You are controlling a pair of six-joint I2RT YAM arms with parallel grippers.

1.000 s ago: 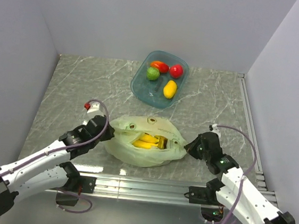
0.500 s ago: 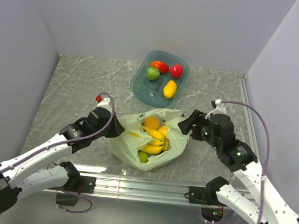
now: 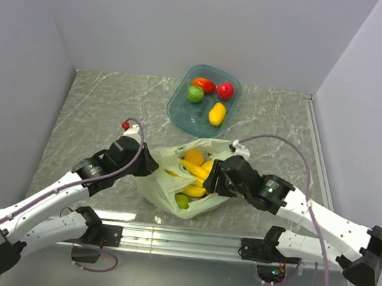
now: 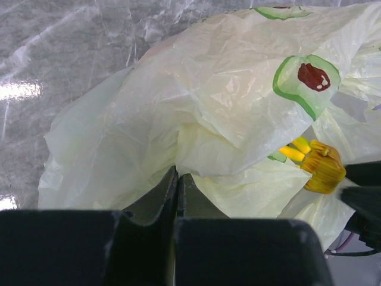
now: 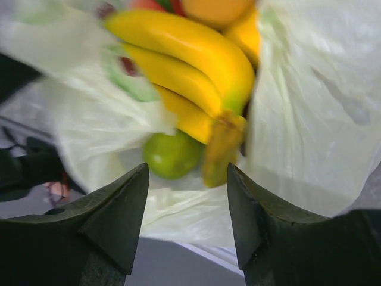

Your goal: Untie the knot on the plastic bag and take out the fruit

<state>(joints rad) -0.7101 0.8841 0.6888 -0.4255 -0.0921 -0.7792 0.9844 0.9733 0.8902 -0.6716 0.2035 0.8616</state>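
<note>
Near the front middle of the grey marbled table point(image 3: 92, 105) lies the plastic bag point(image 3: 166, 188), pale green and crinkled, its mouth open upward so that the fruit inside shows. From the left, the left gripper point(image 3: 151, 168) reaches the bag's left edge; in the left wrist view its two dark fingers point(image 4: 149, 205) are pressed together with a fold of the thin plastic point(image 4: 149, 119) pinched between them, and an avocado print point(image 4: 306, 80) shows on the film farther off. From the right, the right gripper point(image 3: 215, 182) is at the bag's mouth, and the right wrist view shows its jaws spread wide with nothing held, one finger on either side of the fruit just beyond the tips point(image 5: 187, 173). Between those fingers sits a yellow banana bunch point(image 5: 190, 71), its stem pointing toward the camera, with a round green fruit point(image 5: 172, 155) touching it on the near left and an orange piece point(image 5: 217, 9) at the far side; the bag's wall point(image 5: 315, 119) rises at the right. From above, the bananas point(image 3: 198, 174) lie across the middle of the opening, the orange piece point(image 3: 193, 157) at the far side and the green fruit point(image 3: 182, 200) at the near side. Well apart, at the far side of the table, stands a teal bowl point(image 3: 178, 109) holding a shiny red round fruit point(image 3: 225, 90), a yellow oval fruit point(image 3: 216, 113), a green round one point(image 3: 195, 94) and a red-orange one point(image 3: 204, 84).
</note>
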